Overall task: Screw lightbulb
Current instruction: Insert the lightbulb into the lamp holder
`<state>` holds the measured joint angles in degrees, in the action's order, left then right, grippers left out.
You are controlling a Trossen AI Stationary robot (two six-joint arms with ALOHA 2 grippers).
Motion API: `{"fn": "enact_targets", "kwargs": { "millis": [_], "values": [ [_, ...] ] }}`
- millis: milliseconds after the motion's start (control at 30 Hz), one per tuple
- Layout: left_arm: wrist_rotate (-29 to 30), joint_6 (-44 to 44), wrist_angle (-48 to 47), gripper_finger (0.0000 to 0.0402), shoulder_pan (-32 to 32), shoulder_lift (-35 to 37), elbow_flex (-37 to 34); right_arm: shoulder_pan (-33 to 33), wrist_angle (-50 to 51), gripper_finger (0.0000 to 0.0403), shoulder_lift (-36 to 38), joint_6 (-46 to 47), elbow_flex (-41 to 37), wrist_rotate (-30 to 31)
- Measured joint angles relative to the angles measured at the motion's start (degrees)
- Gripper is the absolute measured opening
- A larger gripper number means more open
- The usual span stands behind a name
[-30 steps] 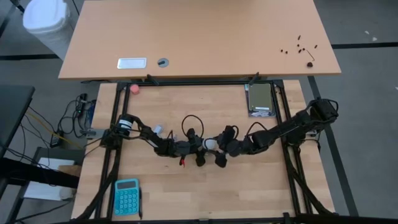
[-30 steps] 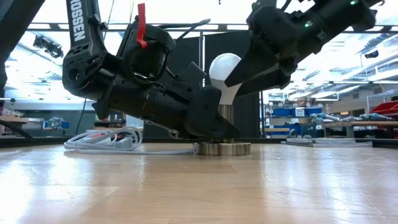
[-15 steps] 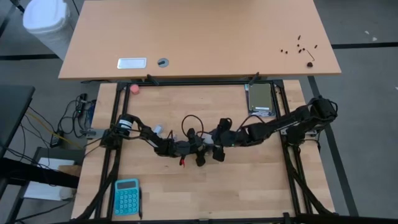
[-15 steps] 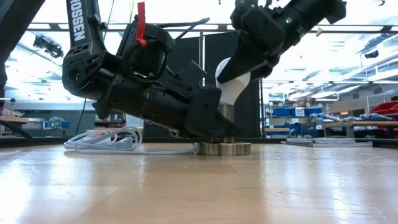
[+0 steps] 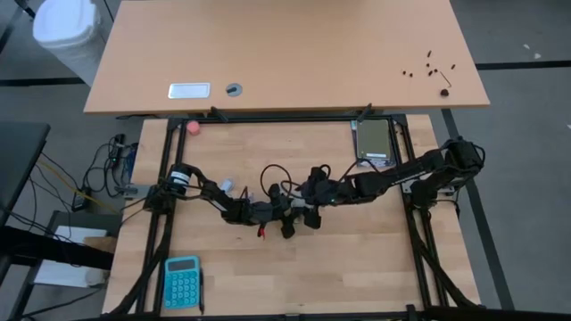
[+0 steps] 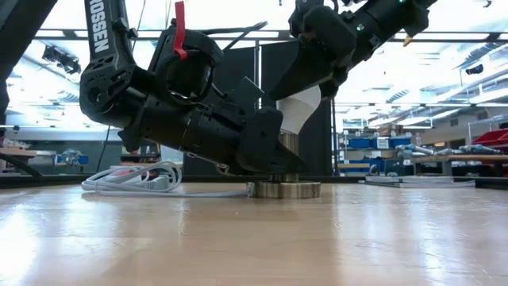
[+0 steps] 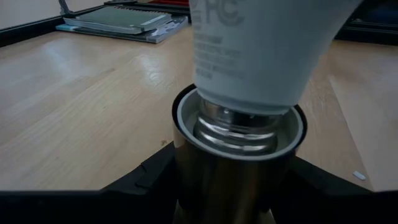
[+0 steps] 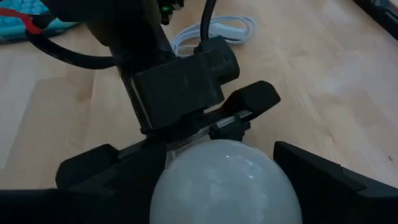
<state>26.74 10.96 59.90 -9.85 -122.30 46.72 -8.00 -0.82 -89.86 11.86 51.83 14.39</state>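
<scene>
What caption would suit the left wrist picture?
Left gripper clamps the socket while the lightbulb sits in it.
</scene>
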Motion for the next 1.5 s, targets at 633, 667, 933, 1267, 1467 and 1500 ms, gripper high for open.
{"fn": "enact_targets", "kwargs": {
  "millis": [633,667,933,1267,1467,1500],
  "values": [
    [0.0,0.0,-0.44,0.0206,0.0,0.0,0.0,-2.01,7.37,0.0317,7.17,-3.46,6.29,-2.91],
    [-0.02,0.0,-0.48,0.0206,0.0,0.0,-0.02,-2.69,10.97,0.0317,8.33,-2.98,6.23,-2.11],
    [-4.16,-1.01,-0.44,0.0206,0.0,0.0,0.0,-8.53,21.61,0.0315,16.19,1.41,0.68,2.23],
    [-9.26,-4.87,0.66,0.0206,0.0,0.0,-0.01,-11.09,-8.25,0.0313,17.57,1.64,-22.06,2.97],
    [-10.56,-5.46,0.87,0.0206,-0.02,0.0,-0.02,-10.28,-34.08,0.0313,8.59,-0.18,-29.06,3.66],
    [-10.56,-5.88,1.01,0.0206,-0.01,0.0,0.0,-10.26,-36.47,0.0313,6.6,-1.13,-29.13,3.72]
  ]
}}
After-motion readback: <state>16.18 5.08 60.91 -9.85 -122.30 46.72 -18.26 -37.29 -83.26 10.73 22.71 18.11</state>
